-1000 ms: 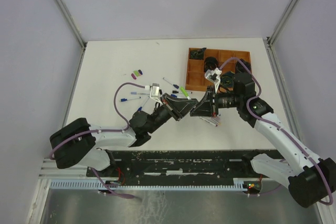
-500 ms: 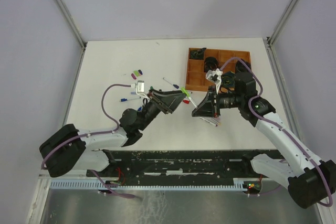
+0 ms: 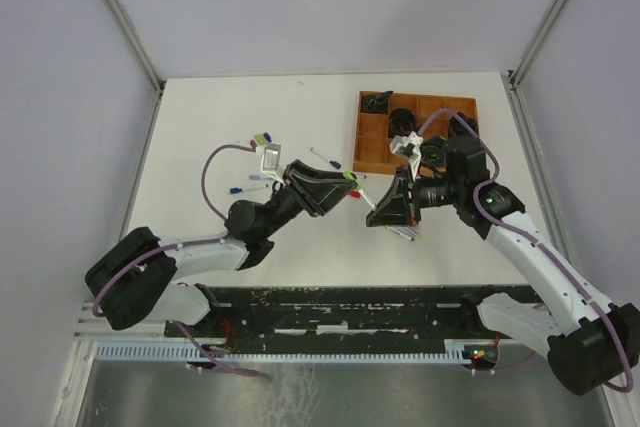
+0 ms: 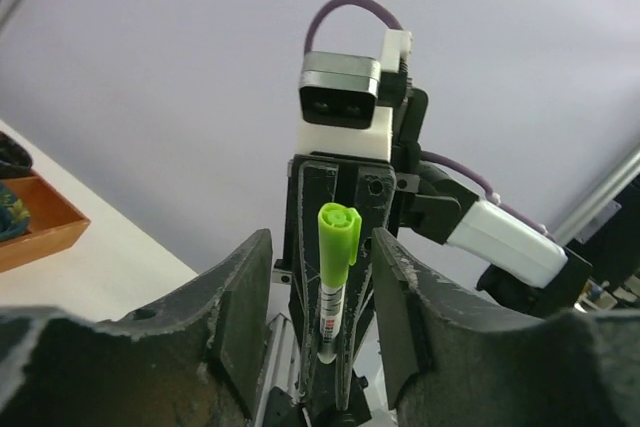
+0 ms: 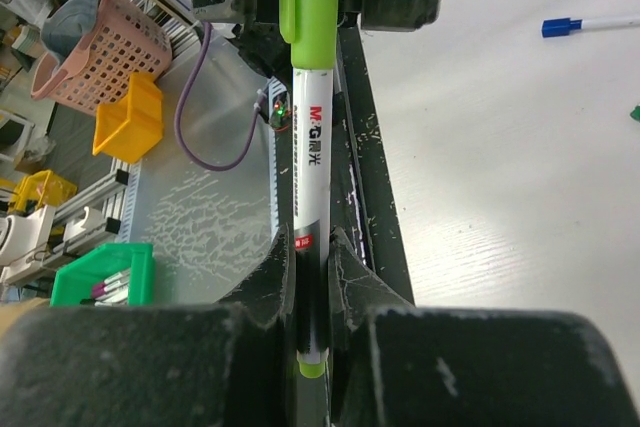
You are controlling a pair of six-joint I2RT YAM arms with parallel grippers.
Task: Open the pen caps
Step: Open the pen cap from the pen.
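My right gripper (image 5: 312, 247) is shut on the white-grey barrel of a pen (image 5: 308, 147). The pen's bright green cap (image 4: 337, 232) points at the left arm. My left gripper (image 4: 320, 247) is open, one jaw on each side of the green cap with a gap on both sides. From above, the left gripper (image 3: 335, 190) and right gripper (image 3: 378, 212) face each other over the table's middle, the green cap (image 3: 350, 178) between them. Loose pens (image 3: 241, 189) with blue ends and a purple and a green cap (image 3: 262, 138) lie to the left.
A brown compartment tray (image 3: 367, 147) holding dark items stands at the back right. More pens (image 3: 403, 233) lie on the table under the right gripper. A thin pen (image 3: 324, 157) lies just left of the tray.
My left gripper was shut close against the right gripper; it has opened and drawn back up and to the left. The right gripper has kept its hold on the pen.
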